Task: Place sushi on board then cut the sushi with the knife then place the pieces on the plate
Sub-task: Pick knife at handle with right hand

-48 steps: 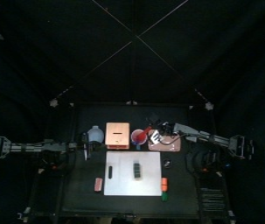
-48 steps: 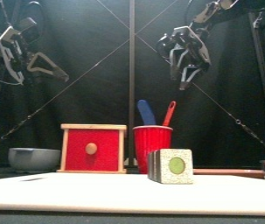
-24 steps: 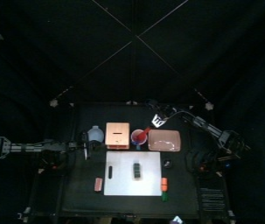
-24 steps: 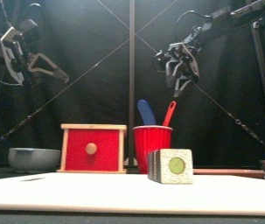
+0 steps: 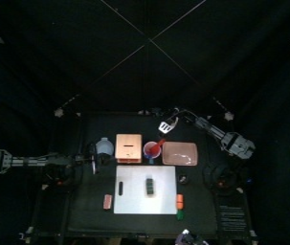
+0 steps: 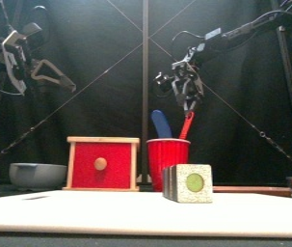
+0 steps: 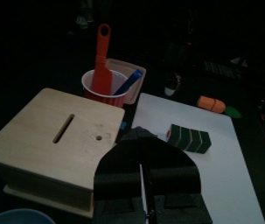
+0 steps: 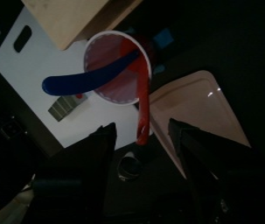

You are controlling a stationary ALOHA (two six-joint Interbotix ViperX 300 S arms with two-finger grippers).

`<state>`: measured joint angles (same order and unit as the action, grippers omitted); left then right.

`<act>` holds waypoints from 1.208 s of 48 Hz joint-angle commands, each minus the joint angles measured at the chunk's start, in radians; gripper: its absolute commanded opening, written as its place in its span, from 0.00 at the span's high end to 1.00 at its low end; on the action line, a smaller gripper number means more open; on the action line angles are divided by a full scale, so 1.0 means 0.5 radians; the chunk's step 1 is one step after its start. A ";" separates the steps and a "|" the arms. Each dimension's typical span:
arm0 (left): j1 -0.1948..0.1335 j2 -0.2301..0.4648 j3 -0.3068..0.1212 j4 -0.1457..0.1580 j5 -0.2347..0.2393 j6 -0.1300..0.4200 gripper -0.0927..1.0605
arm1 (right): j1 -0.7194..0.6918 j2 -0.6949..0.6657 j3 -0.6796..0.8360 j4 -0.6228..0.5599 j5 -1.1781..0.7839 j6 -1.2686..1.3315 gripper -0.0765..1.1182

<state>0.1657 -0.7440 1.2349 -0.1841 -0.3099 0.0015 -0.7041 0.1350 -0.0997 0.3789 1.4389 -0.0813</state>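
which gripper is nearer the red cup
Right. The right gripper hangs above the cup, over the knives; the left gripper is high and far off to the cup's left, past the box.

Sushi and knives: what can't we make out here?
Blue knife and red knife, lower ends: hidden inside the cup in every view.
Bowl contents: rim hides them in front view.
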 commanded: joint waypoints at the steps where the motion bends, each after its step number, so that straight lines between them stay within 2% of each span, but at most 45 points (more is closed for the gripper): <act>1: 0.006 0.003 -0.021 -0.003 -0.015 0.003 0.94 | -0.009 0.025 -0.126 0.000 0.083 -0.003 0.22; 17: 0.003 0.003 0.009 -0.003 -0.015 0.003 0.94 | 0.000 0.172 -0.206 0.006 0.156 0.018 0.22; 58: 0.006 0.000 0.015 -0.003 -0.009 0.003 0.94 | 0.080 0.252 -0.037 -0.003 0.193 0.049 0.22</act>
<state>0.1641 -0.7455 1.2548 -0.1841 -0.3099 0.0031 -0.6657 0.2869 -0.1120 0.3758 1.5355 -0.0537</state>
